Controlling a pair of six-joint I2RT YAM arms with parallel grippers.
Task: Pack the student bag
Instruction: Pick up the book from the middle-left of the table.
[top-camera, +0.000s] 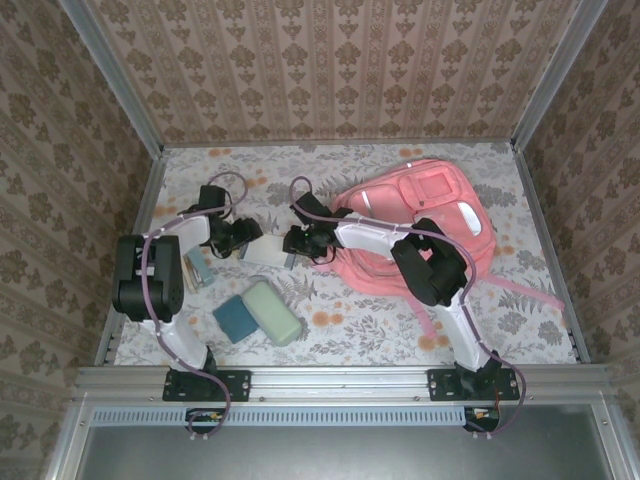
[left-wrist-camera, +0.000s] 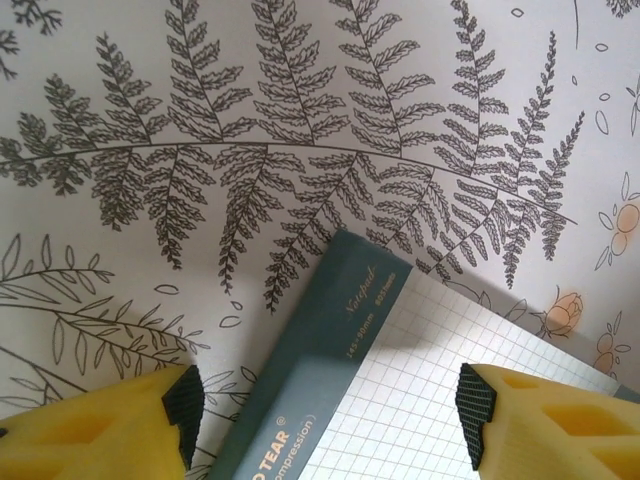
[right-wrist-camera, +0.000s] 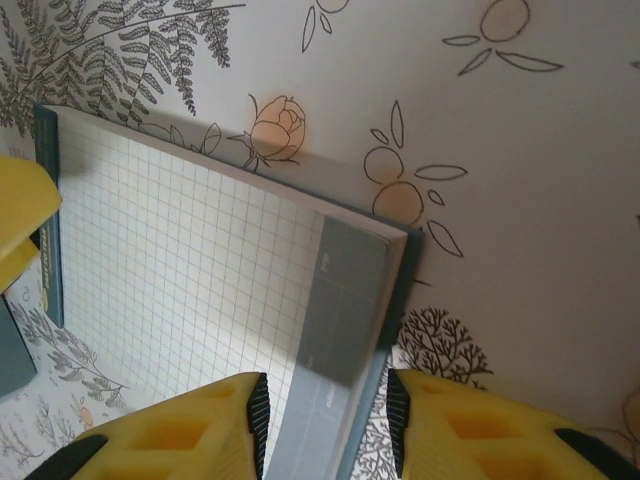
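**Notepad at the centre, bag at the back right**

Patterned wallpaper walls in a table (top-camera: 520, 320) spread with a fern-and-flower cloth. The student bag (top-camera: 440, 205) lies flat at the right rear; the right arm hides its near-left part, and one strap trails right.

The notepad (right-wrist-camera: 200, 260) of squared paper sits left of the bag. Its teal spine reads "Notepad", "NO TEAR" and "compression)", with the finer print too small to read.

The right gripper (right-wrist-camera: 328, 415) stands narrow, poised at the pad's end. The left gripper (left-wrist-camera: 330, 410) gapes wide over the spine side.

A pale green case (top-camera: 273, 312) touches a blue block (top-camera: 233, 318) near the front.
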